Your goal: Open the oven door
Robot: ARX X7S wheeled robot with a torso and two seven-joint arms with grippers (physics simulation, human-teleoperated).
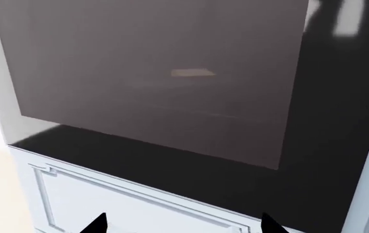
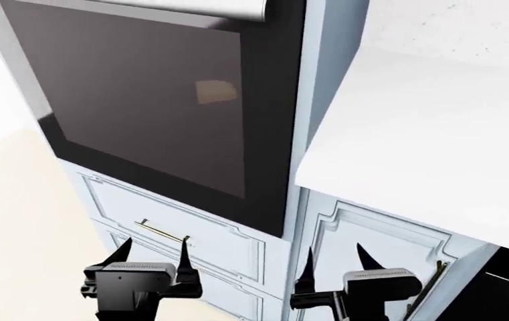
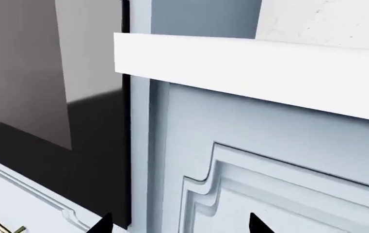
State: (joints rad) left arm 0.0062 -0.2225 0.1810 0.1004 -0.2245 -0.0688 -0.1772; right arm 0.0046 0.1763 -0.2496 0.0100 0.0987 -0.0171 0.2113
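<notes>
Facing closed oven door (image 2: 147,100), silver handle (image 2: 209,8) only in head view, both grippers (image 2: 152,264) (image 2: 336,267) spread, empty.

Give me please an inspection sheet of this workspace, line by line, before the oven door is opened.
Surface: white countertop, bare where visible.
Job's things: oven door looks closed; silver handle at its top edge, untouched.
Clutter: nothing seen.
Grippers: left claw and right claw open, empty, low in front of the pale blue drawers.
Cables: nothing seen.
Surroundings: brass drawer handle; black appliance at lower right.
</notes>
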